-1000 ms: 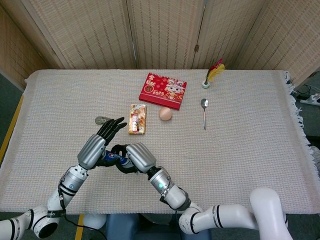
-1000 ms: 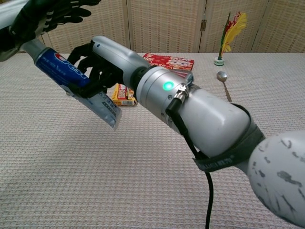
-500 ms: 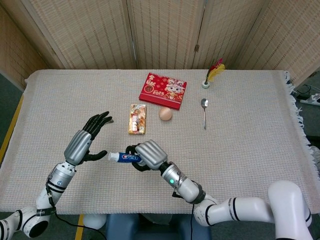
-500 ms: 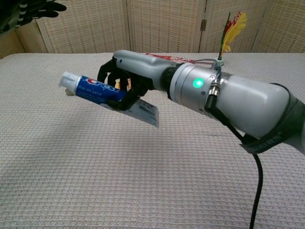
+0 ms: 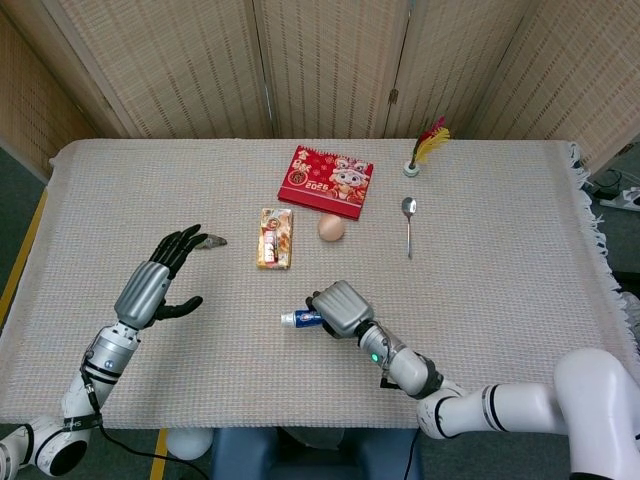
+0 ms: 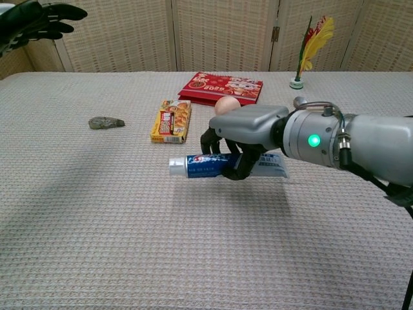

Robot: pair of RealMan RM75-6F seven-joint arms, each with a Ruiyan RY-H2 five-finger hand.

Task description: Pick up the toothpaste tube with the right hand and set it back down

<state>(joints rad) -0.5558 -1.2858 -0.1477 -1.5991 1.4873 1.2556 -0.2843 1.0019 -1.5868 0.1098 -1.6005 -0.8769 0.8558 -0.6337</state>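
My right hand (image 5: 342,308) (image 6: 242,139) grips a blue-and-white toothpaste tube (image 5: 299,319) (image 6: 208,165), its fingers curled around the tube's middle. The tube lies level, white cap to the left, and hangs a little above the cloth near the table's front centre. Off to the left, my left hand (image 5: 157,280) (image 6: 35,17) is raised with fingers spread and holds nothing; the chest view shows only its fingers at the top left corner.
A yellow snack box (image 5: 276,238) (image 6: 171,121), an egg (image 5: 331,228), a red booklet (image 5: 326,181) (image 6: 222,87), a spoon (image 5: 408,224) and a feather shuttlecock (image 5: 424,148) (image 6: 310,45) lie behind. A small grey object (image 5: 211,241) (image 6: 106,122) sits by the left hand.
My right hand has carried the tube to the right and lowered it toward the cloth, turning it level. The left hand drew back to the left.
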